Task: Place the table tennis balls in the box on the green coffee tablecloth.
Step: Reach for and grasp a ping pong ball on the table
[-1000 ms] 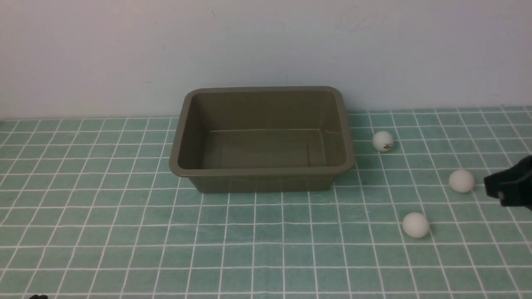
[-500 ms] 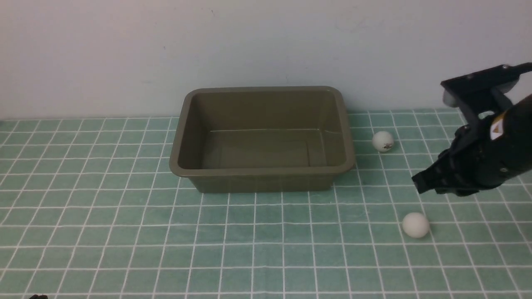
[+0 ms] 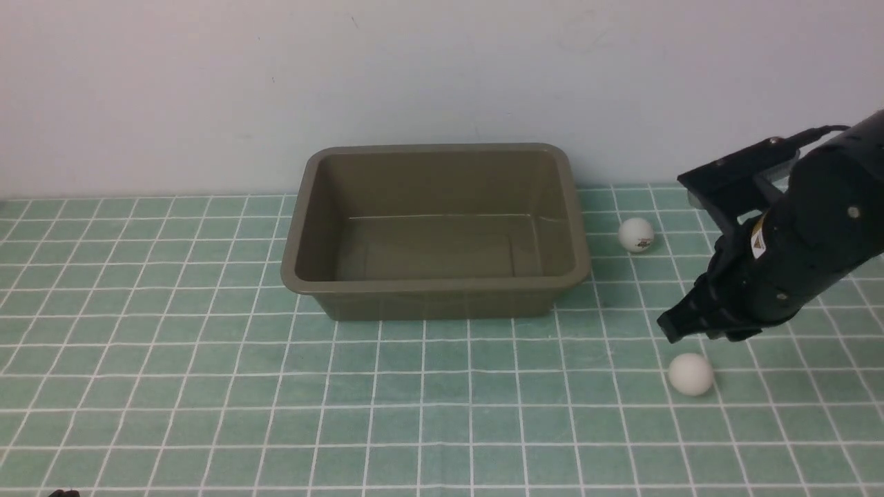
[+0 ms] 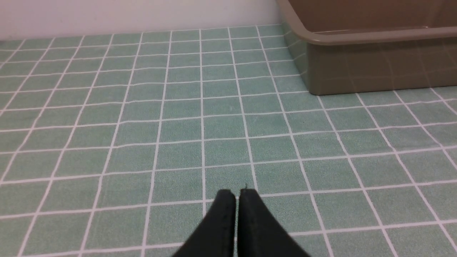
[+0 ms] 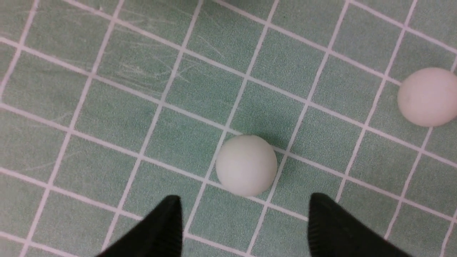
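Right hand [image 5: 244,200], spread wide and empty, hovers over one table tennis ball [image 5: 246,165] on the tablecloth [image 5: 107,125].

The rectangular olive-brown plastic tub [image 3: 435,304] stands on the teal-green grid-printed cloth [image 3: 173,386]. On the cloth to its right lie a small white logo-printed ball [image 3: 636,235], near the tub's right side, and a plain white ball [image 3: 690,374] farther forward. A third white ball [image 5: 246,165] lies beneath the black right gripper [image 5: 244,201].

A pale wall [image 3: 173,83] is spanning the front view at 12 o'clock, carrying a few faint scuffs [image 3: 353,21]. At 7 o'clock a small dark thing [image 3: 63,493] is peeking in from the edge, too cut off to identify.
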You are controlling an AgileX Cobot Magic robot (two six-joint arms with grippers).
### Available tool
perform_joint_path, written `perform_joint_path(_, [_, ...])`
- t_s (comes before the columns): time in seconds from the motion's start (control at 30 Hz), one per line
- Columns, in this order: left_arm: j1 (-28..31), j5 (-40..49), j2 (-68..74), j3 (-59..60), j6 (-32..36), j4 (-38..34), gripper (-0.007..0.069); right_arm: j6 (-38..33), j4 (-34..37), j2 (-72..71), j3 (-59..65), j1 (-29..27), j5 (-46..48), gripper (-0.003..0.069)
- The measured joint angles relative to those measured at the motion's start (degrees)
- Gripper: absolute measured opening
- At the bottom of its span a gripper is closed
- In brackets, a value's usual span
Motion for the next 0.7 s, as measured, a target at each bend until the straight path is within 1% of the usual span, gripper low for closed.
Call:
perform_joint_path(0.1, [0.0,0.0,0.0,0.0,0.0,0.0,-0.0004,0.94,0.0,0.17,0.0,0.0,-1.42,0.0524])
perform_joint_path(0.17, [0.0,0.0,0.0,0.0,0.0,0.0,-0.0004,1.1,0.0,0.5,0.0,0.0,-1.83,0.0556])
perform_joint_path(0.23, [0.0,0.0,0.0,0.0,0.0,0.0,-0.0004,1.25,0.0,2.0,0.0,0.0,-2.03,0.0574])
perform_joint_path(0.4, [0.0,0.0,0.0,0.0,0.0,0.0,-0.0004,1.29,0.26,8.03,0.0,-1.29,-3.38,0.0581])
perform_joint_path(0.5, [0.0,0.0,0.0,0.0,0.0,0.0,-0.0004,1.18,0.68,11.21,0.0,-3.72,-4.13,0.0581])
perform_joint_path(0.6, [0.0,0.0,0.0,0.0,0.0,0.0,-0.0004,-1.23,2.94,12.99,0.0,-5.48,-4.69,0.0581])
perform_joint_path(0.7, [0.0,0.0,0.0,0.0,0.0,0.0,-0.0004,-3.59,5.43,13.54,0.0,-5.93,-6.33,0.0581])
